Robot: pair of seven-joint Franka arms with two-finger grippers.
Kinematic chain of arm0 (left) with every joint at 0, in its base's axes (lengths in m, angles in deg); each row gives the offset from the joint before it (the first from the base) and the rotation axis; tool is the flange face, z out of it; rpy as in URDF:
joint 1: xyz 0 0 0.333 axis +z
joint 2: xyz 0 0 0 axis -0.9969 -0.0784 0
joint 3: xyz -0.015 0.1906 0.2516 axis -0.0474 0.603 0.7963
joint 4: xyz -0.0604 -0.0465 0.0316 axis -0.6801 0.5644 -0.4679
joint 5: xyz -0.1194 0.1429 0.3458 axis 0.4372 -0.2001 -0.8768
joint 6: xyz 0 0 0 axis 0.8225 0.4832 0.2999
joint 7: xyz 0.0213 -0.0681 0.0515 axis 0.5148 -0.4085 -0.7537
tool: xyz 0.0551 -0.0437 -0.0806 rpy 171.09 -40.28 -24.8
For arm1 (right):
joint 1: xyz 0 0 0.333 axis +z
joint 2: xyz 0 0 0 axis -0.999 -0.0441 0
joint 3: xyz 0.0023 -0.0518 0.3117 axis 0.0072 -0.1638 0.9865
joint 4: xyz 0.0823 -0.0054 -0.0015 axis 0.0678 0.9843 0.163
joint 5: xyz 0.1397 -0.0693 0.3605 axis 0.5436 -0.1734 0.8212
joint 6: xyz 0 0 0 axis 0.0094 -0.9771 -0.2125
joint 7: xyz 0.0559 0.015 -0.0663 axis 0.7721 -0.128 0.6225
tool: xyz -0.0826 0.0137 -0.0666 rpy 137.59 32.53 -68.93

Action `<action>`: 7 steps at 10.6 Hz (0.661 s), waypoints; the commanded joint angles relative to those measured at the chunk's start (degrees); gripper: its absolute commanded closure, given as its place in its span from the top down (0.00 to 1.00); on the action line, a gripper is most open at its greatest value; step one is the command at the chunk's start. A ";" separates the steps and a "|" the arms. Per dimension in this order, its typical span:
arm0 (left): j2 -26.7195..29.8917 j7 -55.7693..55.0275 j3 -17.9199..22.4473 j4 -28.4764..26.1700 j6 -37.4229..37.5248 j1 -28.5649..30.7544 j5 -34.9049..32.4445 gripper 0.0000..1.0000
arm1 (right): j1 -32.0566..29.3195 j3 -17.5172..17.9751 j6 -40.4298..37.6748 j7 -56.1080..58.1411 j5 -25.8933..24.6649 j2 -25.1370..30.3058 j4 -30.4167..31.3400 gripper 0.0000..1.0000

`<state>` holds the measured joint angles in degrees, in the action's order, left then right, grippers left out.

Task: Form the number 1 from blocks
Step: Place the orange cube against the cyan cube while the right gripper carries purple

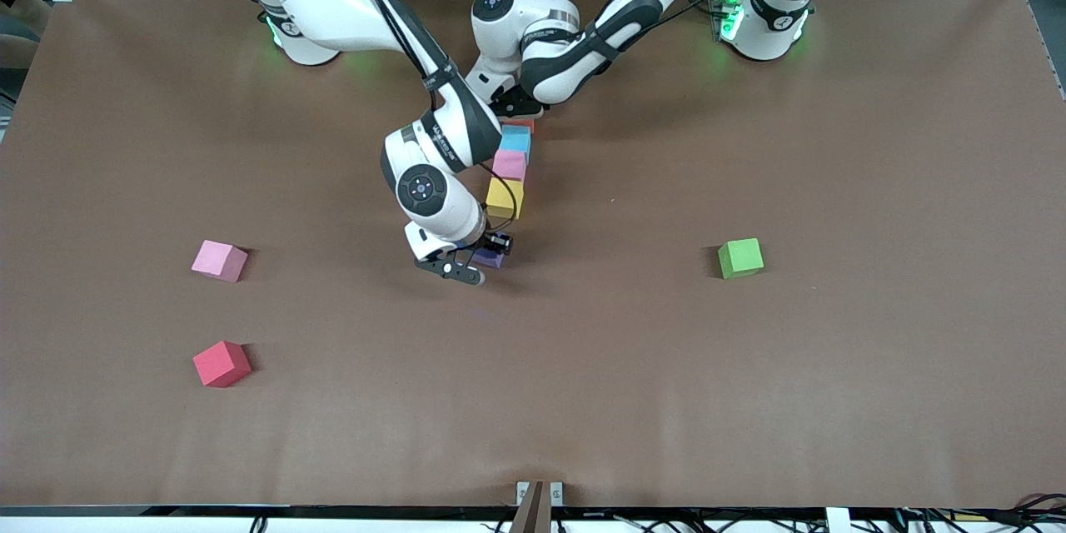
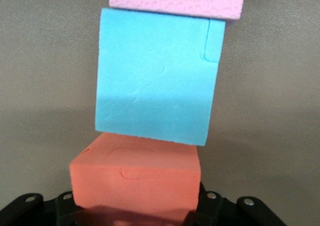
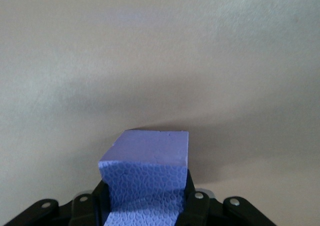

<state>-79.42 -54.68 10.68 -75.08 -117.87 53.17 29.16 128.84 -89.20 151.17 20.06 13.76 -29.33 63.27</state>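
1. A column of blocks runs down the middle of the table [image 1: 749,400], starting nearer the robots' edge: an orange block [image 2: 136,178] at the end by the bases, then a light blue block [image 1: 515,138], a mauve-pink block [image 1: 510,164] and a yellow block [image 1: 505,197], each touching the next. I'd read that straight line as the stem of the 1.

2. The left gripper [image 1: 518,107] sits low at the orange block. In the left wrist view the block lies between its jaws, so it looks clamped on it, probably steadying or squaring up that end of the line.

3. The right gripper [image 1: 476,260] is down just past the yellow block, toward the front-camera edge. The right wrist view shows it gripping the purple block [image 3: 145,178], which sits at or just above the table surface; I can't tell whether it touches. My guess is this one extends the stem at the bottom.

4. The purple block stands a little apart from the yellow one and slightly off the line, so it still needs nudging in to close the gap.

5. Off to the right arm's end lie a loose pink cube [image 1: 220,260] and a red cube [image 1: 221,363], the red nearer the front edge; a green cube [image 1: 740,257] sits toward the left arm's end. All are well apart from the column.

6. No containers are on the table; nothing holds anything but the grippers.
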 commanded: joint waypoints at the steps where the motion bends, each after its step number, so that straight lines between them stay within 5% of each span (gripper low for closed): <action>1: -0.25 1.31 0.79 1.46 1.08 -1.41 0.93 0.00 | 0.29 1.27 0.56 0.64 0.57 4.14 5.19 0.55; 7: -1.57 1.49 2.10 3.48 1.08 -2.02 0.49 0.00 | 0.91 1.97 1.00 0.73 0.49 3.88 5.29 0.56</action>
<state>-80.30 -54.61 11.38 -73.20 -117.86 52.35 29.16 129.36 -87.33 151.44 20.11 13.76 -27.21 66.40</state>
